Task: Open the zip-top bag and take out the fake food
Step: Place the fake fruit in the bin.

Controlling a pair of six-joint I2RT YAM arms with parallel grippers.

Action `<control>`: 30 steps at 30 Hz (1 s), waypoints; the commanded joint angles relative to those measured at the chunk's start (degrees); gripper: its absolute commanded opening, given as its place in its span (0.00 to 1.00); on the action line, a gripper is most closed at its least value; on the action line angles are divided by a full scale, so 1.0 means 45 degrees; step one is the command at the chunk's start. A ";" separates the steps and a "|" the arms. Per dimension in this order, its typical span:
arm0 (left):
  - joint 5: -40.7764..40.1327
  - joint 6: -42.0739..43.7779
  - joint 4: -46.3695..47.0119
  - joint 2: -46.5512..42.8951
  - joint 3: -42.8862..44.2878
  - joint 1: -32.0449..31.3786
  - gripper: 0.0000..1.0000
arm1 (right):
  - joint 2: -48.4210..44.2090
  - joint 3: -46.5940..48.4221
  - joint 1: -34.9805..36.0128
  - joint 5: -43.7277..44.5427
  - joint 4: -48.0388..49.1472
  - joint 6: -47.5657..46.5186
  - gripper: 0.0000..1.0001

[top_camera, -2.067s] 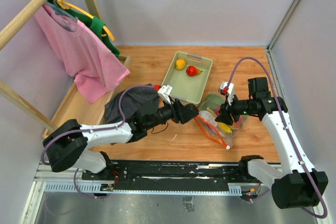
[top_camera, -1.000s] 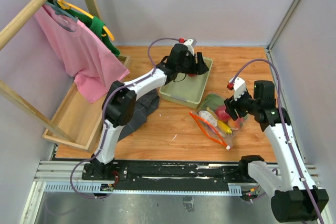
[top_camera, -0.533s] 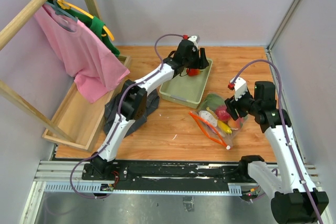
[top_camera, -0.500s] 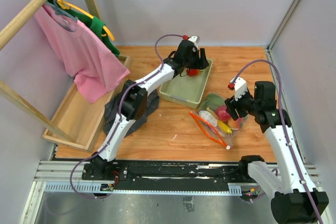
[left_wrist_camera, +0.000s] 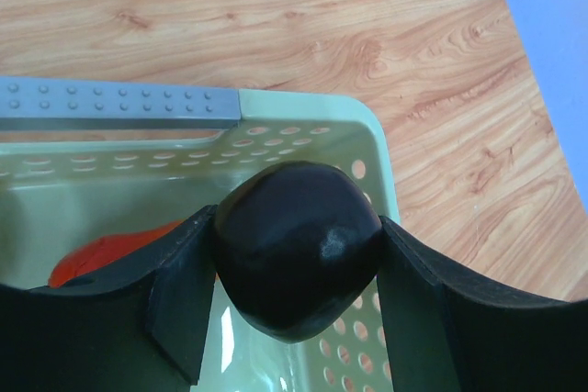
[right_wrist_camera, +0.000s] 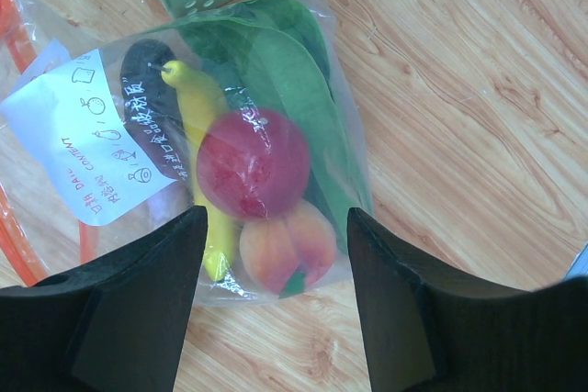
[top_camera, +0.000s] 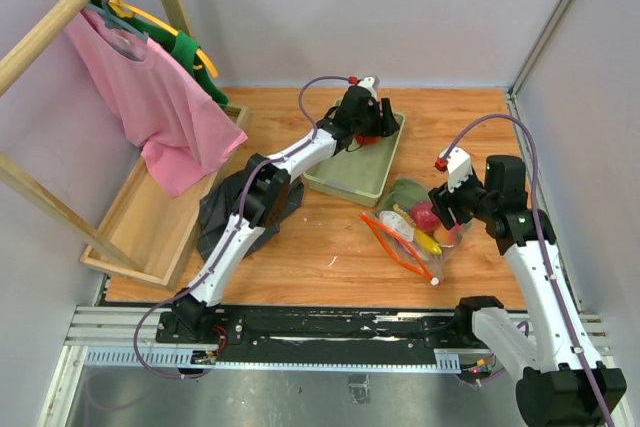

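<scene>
- Since two seconds back, the left tool [left_wrist_camera: 294,305] has swung away from the clear crinkly zip-top bag [right_wrist_camera: 230,89] and out over the pale green perforated plastic tray [left_wrist_camera: 312,115].
- It clamps a dark purple rounded fake-food piece [left_wrist_camera: 296,245]. The tray's corner sits directly below it, and a red piece [left_wrist_camera: 101,254] lies inside.
- Right tool [right_wrist_camera: 276,222] hangs open and empty, straight above the bag on the wooden table [right_wrist_camera: 459,89].
- Red round fruit [right_wrist_camera: 253,162] and yellow banana [right_wrist_camera: 195,126] remain bagged.
- Orange-red zip strip [top_camera: 392,243] lies on that tool's left-arm side and looks parted.
- Right arm is nearer; the tray rim is just beyond the bag, with open table elsewhere.
</scene>
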 commanded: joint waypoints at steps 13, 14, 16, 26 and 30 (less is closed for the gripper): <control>-0.0485 -0.0915 0.0940 0.0997 0.0873 0.0172 0.61 | -0.0170 -0.0157 -0.0227 -0.0083 0.0181 0.0117 0.64; -0.0502 -0.0910 0.0920 0.0995 0.0875 0.0174 0.63 | -0.0170 -0.0155 -0.0232 -0.0087 0.0180 0.0112 0.64; -0.0514 -0.0914 0.0897 0.0997 0.0891 0.0164 0.66 | -0.0170 -0.0161 -0.0227 -0.0093 0.0190 0.0117 0.64; -0.0638 -0.0856 0.0805 0.1017 0.1098 0.0173 0.77 | -0.0170 -0.0148 -0.0228 -0.0107 0.0180 0.0117 0.64; -0.0680 -0.0837 0.0778 0.1028 0.1158 0.0174 0.77 | -0.0169 -0.0154 -0.0227 -0.0127 0.0187 0.0118 0.64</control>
